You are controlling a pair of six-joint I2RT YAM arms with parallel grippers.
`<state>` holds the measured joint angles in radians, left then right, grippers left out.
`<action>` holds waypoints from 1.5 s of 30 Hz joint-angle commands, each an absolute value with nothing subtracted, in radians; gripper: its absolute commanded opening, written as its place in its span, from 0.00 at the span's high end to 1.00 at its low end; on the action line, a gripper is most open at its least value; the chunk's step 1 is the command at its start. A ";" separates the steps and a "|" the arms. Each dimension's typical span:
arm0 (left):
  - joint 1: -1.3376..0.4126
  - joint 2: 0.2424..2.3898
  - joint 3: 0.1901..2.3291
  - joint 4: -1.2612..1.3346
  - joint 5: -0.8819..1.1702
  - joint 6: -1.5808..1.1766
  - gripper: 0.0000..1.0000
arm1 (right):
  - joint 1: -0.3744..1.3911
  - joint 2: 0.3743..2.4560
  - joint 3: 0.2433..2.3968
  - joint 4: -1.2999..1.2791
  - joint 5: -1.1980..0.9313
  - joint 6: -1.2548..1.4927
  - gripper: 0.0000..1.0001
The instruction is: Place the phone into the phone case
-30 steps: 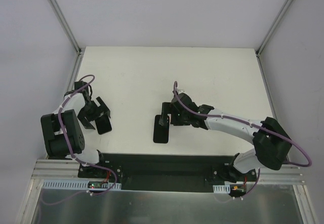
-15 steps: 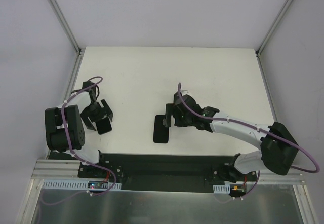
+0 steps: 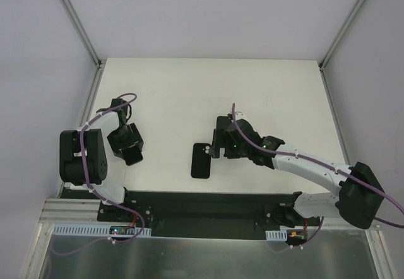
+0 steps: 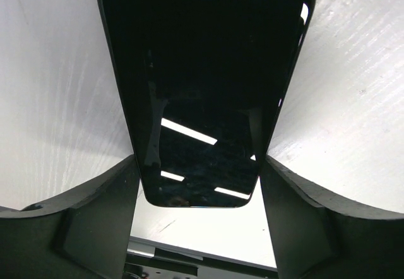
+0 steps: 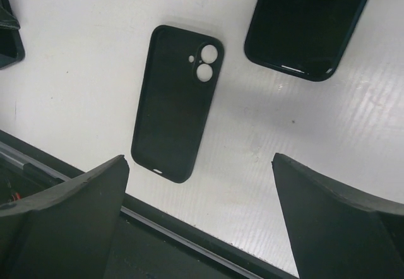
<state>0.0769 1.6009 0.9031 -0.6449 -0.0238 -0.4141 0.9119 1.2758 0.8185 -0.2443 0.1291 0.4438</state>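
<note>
Right gripper (image 5: 199, 165) hovers over the table (image 5: 265, 146), fingers spread wide, nothing between them. The phone case (image 5: 177, 112) lies flat ahead of them, nearer the finger on the view's left. Its camera cutout is at the far end; its near end sits just short of the table edge and the black base rail (image 3: 202, 209). The phone (image 5: 306, 20), screen up with a bluish rim, lies farther ahead toward the other finger. Bare table separates it from the case, and its far end runs out of frame.

Left gripper (image 4: 197, 162) clamps a glossy black slab (image 4: 196, 71). Its fingers press both long edges at the slab's near end, no gap showing. Bare table lies outside each finger.
</note>
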 commanded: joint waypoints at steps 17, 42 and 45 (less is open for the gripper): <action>-0.289 1.336 0.928 -0.692 0.087 -0.272 0.51 | 0.356 1.161 0.929 -0.318 -0.645 0.172 0.02; -0.749 1.187 0.973 -0.592 0.242 -0.103 0.55 | 0.531 1.828 1.267 -0.276 -1.081 0.230 0.27; -0.756 1.170 0.960 -0.578 0.250 -0.095 0.54 | 0.538 1.847 1.276 -0.273 -1.078 0.232 0.30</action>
